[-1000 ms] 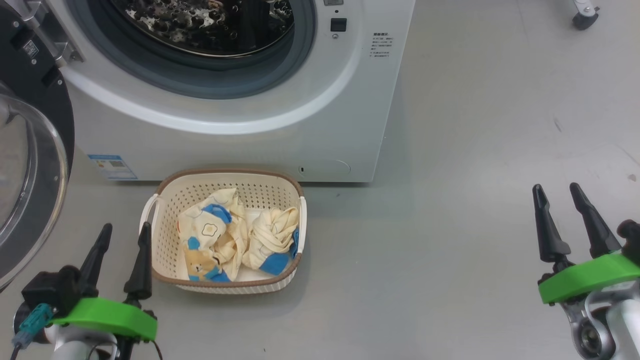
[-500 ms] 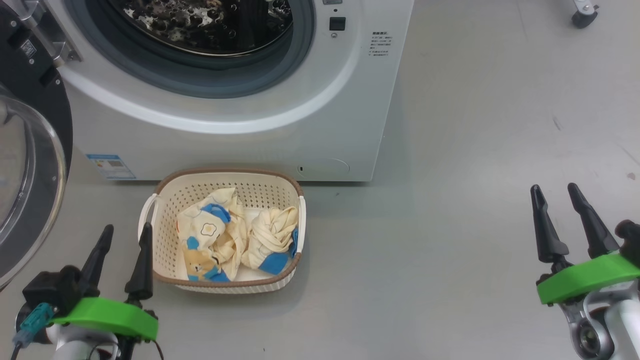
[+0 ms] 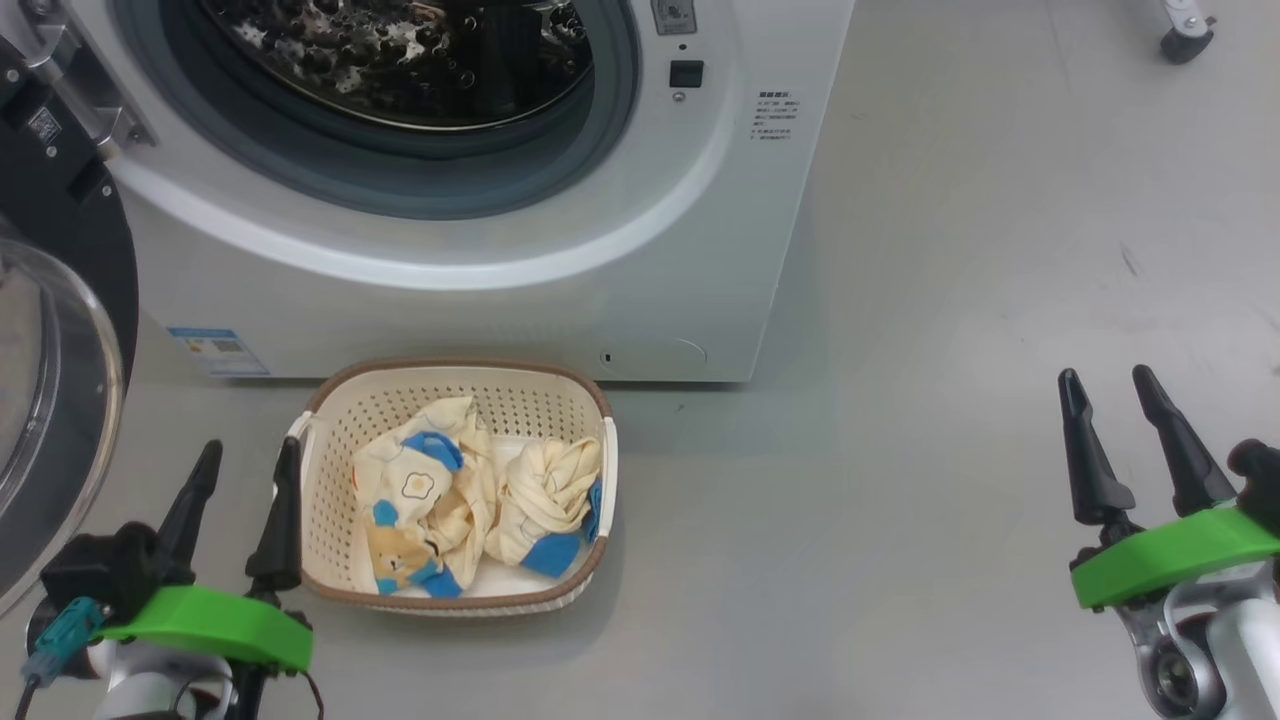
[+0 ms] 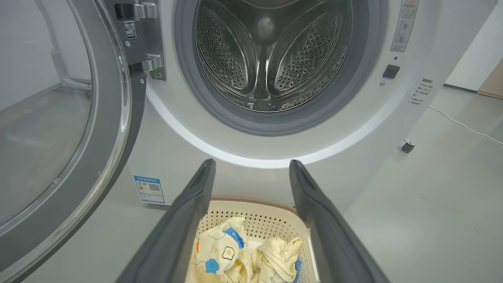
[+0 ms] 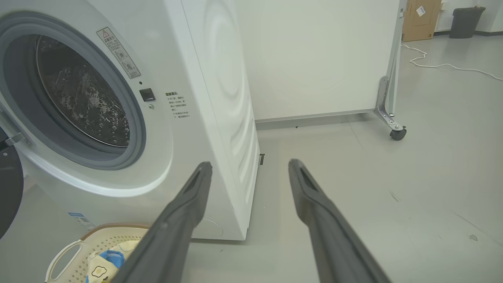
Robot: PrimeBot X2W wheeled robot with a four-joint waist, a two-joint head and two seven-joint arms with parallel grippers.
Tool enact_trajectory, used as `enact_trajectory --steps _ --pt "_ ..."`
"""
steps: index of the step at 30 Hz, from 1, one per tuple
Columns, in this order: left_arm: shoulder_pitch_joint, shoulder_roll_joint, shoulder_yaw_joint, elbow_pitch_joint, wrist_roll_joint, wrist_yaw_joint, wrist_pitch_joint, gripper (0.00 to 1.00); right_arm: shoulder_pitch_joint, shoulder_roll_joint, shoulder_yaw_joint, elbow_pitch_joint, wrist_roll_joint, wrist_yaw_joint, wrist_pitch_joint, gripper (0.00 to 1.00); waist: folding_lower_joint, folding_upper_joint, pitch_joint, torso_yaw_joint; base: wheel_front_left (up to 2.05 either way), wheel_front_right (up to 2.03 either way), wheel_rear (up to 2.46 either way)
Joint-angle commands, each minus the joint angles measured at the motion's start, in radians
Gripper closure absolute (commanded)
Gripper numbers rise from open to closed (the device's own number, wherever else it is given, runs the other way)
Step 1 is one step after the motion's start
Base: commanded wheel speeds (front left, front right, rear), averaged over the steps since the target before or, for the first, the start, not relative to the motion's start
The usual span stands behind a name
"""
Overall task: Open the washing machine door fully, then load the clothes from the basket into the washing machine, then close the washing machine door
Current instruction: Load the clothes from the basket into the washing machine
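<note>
Since the washing machine door (image 3: 95, 230) hangs swung wide out on the left side, with its glass bowl facing you, the first job looks done. You can see right into the washing machine (image 3: 480, 310): the shiny drum (image 4: 271, 59) with all its little holes has nothing in it. So the loading has not begun. Both of the clothes (image 3: 470, 510) lie bunched up in the basket (image 3: 455, 365), the one with the teddy bear on the left and the twisted one beside it on the right. The basket sits on the floor (image 3: 900, 450) just in front of the machine, below the round opening. Your left jaws are wide open and hold nothing. They hang just beside the basket's left side, pointing toward the machine, and in the left wrist view the clothes sit right between the two fingers (image 4: 184, 224). Your right jaws are wide open and empty too, well apart from the basket, out over bare floor on the right. What is left, I think, is to pick up each piece, put it in the drum, then push the door shut. Your left jaws look best placed to start, since they are nearest the clothes.
</note>
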Motion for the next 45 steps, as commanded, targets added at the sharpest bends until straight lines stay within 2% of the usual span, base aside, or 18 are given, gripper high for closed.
enact_trajectory --steps 1,12,27,35,45 --pt "-0.053 0.037 0.037 -0.027 -0.004 0.001 -0.014 0.0 -0.016 -0.014 0.011 -0.034 -0.003 0.002 -0.01 0.0 0.0 0.0 0.002 0.001 1.38 -1.38 0.0" --pt "-0.056 0.03 0.036 -0.035 -0.016 0.001 -0.014 0.0 -0.021 -0.01 0.01 -0.035 -0.002 0.002 -0.01 0.0 0.0 0.0 0.01 -0.001 1.21 -1.2 -0.01" --pt "-0.053 0.012 0.031 -0.003 -0.021 0.001 -0.014 0.0 -0.027 -0.006 0.008 -0.039 -0.005 0.002 -0.01 0.0 0.0 0.0 0.022 0.002 0.09 -0.09 0.0" --pt "-0.078 0.007 0.008 0.068 -0.017 0.001 -0.014 0.0 -0.052 0.002 0.008 -0.055 -0.009 0.002 -0.01 0.0 0.0 0.0 0.08 0.002 0.0 0.0 0.0" --pt "-0.165 0.011 -0.07 0.245 -0.04 0.001 -0.014 0.0 -0.109 0.021 0.011 -0.077 -0.022 0.002 -0.01 0.0 0.0 0.0 0.206 -0.012 0.0 0.0 0.0"
